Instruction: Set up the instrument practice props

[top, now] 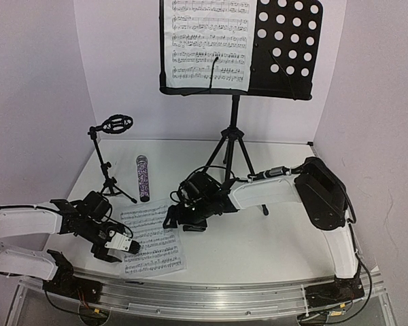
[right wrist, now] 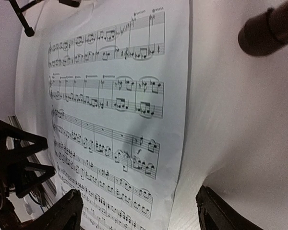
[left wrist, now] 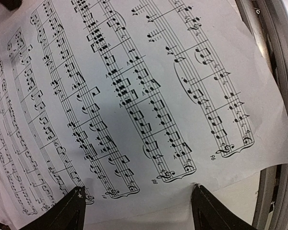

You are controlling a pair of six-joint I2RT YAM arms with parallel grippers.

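Observation:
The black music stand (top: 283, 47) is upright at the back, with one music sheet (top: 205, 42) on the left half of its perforated desk. A second music sheet (top: 153, 238) (left wrist: 134, 96) (right wrist: 115, 120) lies flat on the table. My left gripper (top: 114, 250) (left wrist: 139, 194) is open, low over that sheet's near-left edge. My right gripper (top: 179, 219) (right wrist: 139, 203) is open, straddling the sheet's right edge. The glittery microphone (top: 143, 178) lies between the sheet and the small mic stand (top: 112, 157), whose clip is empty.
The music stand's tripod legs (top: 231, 156) spread just behind my right arm. A dark rounded end (right wrist: 266, 29), seemingly a music stand leg's, lies close beyond the right gripper. A metal rail (top: 211, 299) runs along the table's near edge. White walls close in the back and sides.

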